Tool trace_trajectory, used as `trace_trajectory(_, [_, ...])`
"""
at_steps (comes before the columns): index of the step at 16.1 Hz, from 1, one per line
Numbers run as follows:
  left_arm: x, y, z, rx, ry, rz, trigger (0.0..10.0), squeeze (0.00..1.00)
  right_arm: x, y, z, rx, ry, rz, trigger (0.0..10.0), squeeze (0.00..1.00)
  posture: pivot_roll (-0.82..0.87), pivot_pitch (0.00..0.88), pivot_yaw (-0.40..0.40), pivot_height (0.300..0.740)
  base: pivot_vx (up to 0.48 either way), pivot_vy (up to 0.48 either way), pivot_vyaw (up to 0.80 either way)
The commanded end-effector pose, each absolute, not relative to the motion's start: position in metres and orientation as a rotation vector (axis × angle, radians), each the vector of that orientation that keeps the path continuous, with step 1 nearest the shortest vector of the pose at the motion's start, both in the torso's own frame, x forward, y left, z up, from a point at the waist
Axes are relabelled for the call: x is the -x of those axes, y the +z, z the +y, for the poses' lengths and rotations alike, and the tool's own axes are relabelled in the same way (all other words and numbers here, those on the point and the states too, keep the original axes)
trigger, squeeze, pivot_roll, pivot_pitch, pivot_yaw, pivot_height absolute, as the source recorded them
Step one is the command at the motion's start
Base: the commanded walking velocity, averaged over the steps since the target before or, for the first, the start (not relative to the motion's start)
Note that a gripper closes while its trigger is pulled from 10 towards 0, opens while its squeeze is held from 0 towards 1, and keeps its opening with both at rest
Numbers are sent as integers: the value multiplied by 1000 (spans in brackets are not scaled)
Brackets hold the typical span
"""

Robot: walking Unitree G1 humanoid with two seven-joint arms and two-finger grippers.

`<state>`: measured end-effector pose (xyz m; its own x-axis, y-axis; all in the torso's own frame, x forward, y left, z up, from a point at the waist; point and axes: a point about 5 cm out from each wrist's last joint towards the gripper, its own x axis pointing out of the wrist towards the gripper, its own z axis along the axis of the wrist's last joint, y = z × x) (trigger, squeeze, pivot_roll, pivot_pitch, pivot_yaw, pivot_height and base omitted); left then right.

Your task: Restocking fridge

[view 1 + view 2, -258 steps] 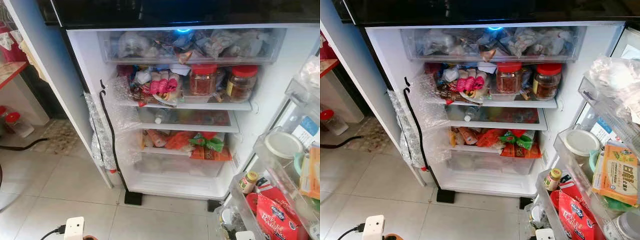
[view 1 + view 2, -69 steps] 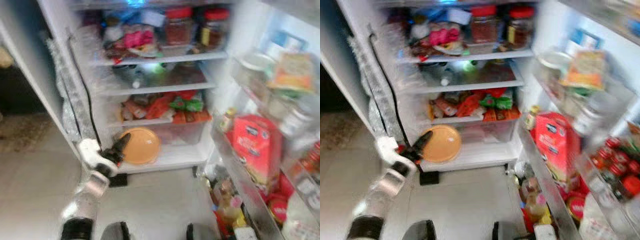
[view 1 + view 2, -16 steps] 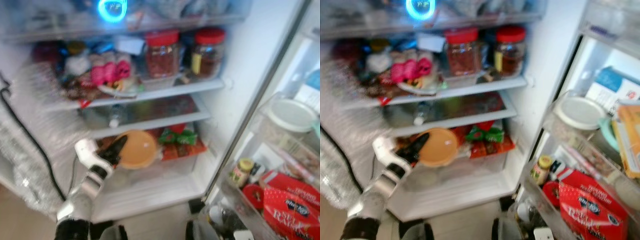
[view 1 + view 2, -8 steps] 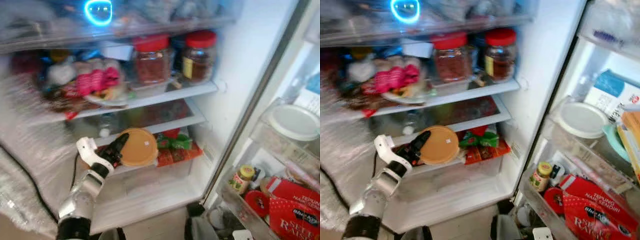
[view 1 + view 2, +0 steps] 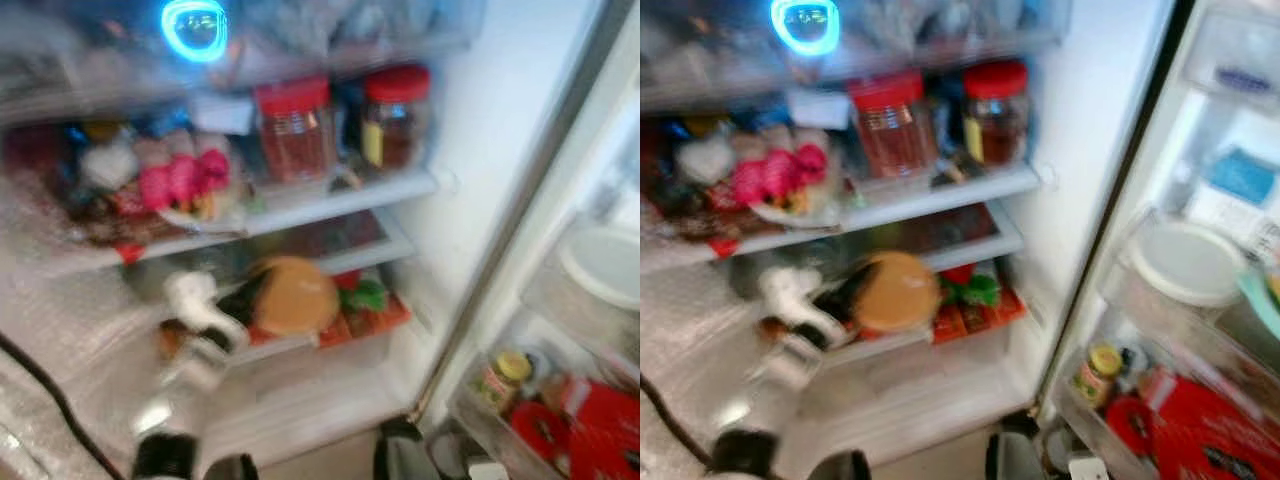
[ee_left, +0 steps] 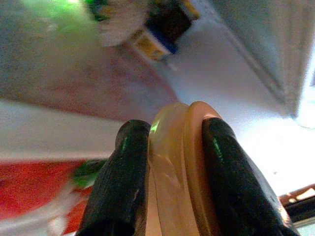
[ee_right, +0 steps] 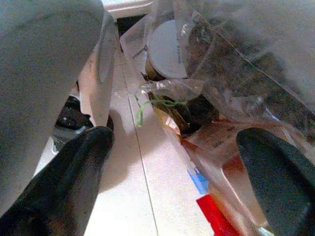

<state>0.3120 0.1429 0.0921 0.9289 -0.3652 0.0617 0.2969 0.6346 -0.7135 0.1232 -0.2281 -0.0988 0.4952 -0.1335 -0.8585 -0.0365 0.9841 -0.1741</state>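
**Orange lidded container held on edge at the fridge's lower shelf**

The left gripper point(image 6: 170, 162) pinches the orange container point(image 6: 179, 167), one black finger point(image 6: 123, 182) on each flat face, so the round, flat tub stands on its rim between them. In the head views its broad face point(image 5: 295, 297) turns outward and slightly up towards the camera, its thin axis running roughly front to back into the fridge point(image 5: 470, 150). The head views are blurred.

The tub hangs at the front edge of the third shelf point(image 5: 300, 345), just below the glass shelf point(image 5: 350, 255) above it. Red and green packets point(image 5: 370, 305) lie directly to its right on that shelf, very near or touching; I cannot tell which. Below sits the clear drawer point(image 5: 320, 370), and above, on the upper shelf, two red-lidded jars point(image 5: 295, 125) stand beside a pink-wrapped bundle point(image 5: 180, 180). The fridge's white side wall lies well off to the right.

The right gripper point(image 7: 172, 187) has its fingers spread wide apart, holding nothing, near clear bags point(image 7: 231, 73) and a white-lidded jar point(image 7: 165, 49).
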Motion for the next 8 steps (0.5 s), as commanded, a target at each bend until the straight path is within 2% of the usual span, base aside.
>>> trace_trajectory(1, [-315, 101, 156, 760, -351, 55, 10000, 0, -128, -97, -227, 175, -60, 1033, 10000, 0, -127, 0, 4, 602, 0, 0, 0])
trace_trajectory(8, [-332, 106, 148, 796, -281, 27, 10000, 0, -128, -97, -228, 177, -60, 1032, 10000, 0, -130, 0, 2, 602, 0, 0, 0])
